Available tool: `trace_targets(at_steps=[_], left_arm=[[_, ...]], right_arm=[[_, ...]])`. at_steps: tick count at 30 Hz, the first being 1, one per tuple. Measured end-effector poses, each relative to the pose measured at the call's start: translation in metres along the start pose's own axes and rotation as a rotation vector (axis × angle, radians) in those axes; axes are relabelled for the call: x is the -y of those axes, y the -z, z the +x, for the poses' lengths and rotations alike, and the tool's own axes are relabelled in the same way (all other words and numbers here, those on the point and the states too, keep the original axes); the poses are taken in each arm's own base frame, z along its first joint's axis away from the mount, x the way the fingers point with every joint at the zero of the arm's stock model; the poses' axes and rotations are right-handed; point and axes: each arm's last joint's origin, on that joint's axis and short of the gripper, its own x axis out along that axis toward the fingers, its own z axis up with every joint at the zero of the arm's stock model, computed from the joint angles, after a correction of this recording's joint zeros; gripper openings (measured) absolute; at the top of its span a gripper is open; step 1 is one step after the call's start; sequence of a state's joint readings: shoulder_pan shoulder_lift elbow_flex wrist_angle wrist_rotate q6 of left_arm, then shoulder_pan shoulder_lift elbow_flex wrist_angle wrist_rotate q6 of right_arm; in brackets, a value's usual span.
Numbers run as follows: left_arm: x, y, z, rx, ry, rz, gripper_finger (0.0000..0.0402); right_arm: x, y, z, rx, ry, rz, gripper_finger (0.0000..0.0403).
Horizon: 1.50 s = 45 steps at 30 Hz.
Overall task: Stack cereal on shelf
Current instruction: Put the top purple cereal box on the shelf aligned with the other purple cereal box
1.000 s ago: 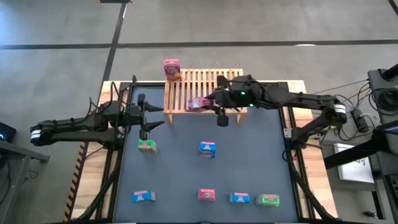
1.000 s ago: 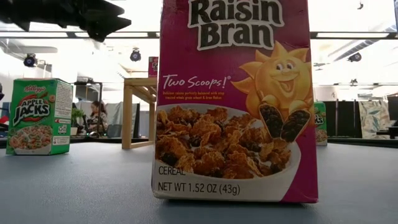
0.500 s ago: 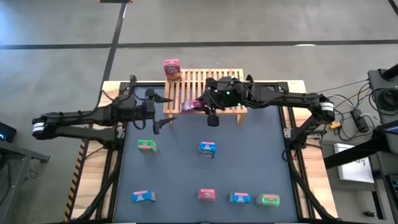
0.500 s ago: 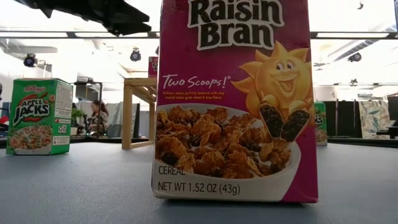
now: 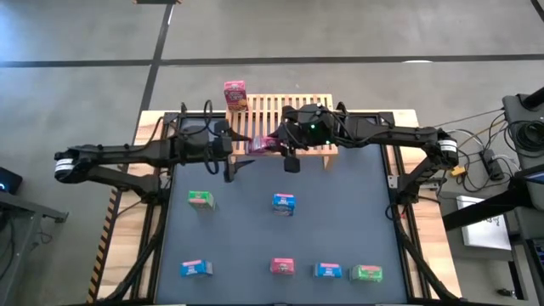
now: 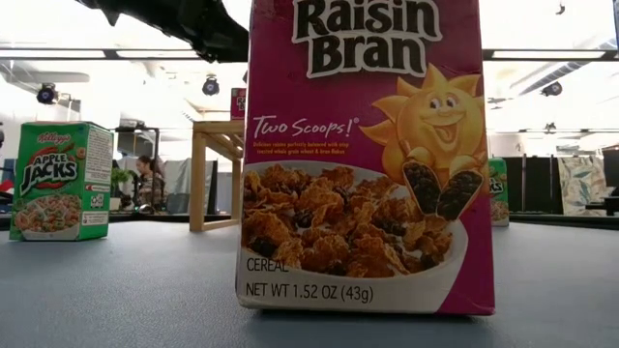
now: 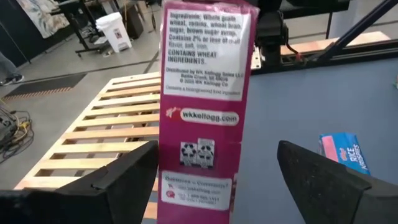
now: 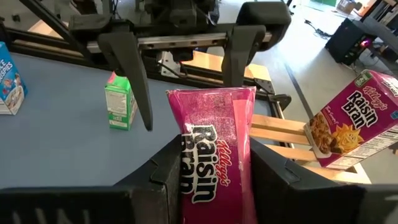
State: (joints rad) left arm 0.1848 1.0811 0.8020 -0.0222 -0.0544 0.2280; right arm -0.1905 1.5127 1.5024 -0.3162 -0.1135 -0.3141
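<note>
My right gripper is shut on a pink Raisin Bran box over the near left part of the light wooden slatted rack. My left gripper is open. In the left wrist view its fingers stand on either side of this box with gaps showing, touching nothing. A second pink box stands on the rack's far left corner and also shows in the right wrist view. My right gripper pinches the pink box between its two fingers, one on each broad face, with a narrow printed side up toward the camera. The fingers come level from the table's right and lie along the box. The box sticks out toward my left gripper, lifted clear.
On the dark mat lie a green box and a blue box mid-table. Near the front edge lie a blue, a pink, a blue and a green box. The low view shows the front pink box close up.
My left gripper has gone toward the table's right edge, up to the pink box, and stayed open, so its fingers now flank the box's free end. My right gripper first carried the box a little toward the table's left edge, then kept still.
</note>
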Motion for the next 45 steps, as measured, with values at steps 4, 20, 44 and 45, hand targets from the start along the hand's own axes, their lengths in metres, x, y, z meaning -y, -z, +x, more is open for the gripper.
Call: trace_targets(at_steps=[4, 20, 44, 45], left_arm=[[0.000, -0.001, 0.003, 0.012, -0.003, -0.001, 0.0309], [-0.002, 0.003, 0.004, -0.027, -0.059, 0.006, 0.0193], [-0.019, 0.011, -0.027, -0.008, -0.145, -0.004, 0.0144], [-0.021, 0.013, -0.031, 0.005, -0.156, -0.010, 0.0144]], right_arm=[[0.000, 0.001, 0.000, -0.007, -0.005, 0.001, 0.0126], [0.000, 0.001, 0.000, -0.007, -0.005, 0.001, 0.0128], [-0.003, -0.016, -0.036, 0.076, -0.059, -0.014, 0.0268], [-0.003, -0.018, -0.042, 0.086, -0.056, -0.015, 0.0269]])
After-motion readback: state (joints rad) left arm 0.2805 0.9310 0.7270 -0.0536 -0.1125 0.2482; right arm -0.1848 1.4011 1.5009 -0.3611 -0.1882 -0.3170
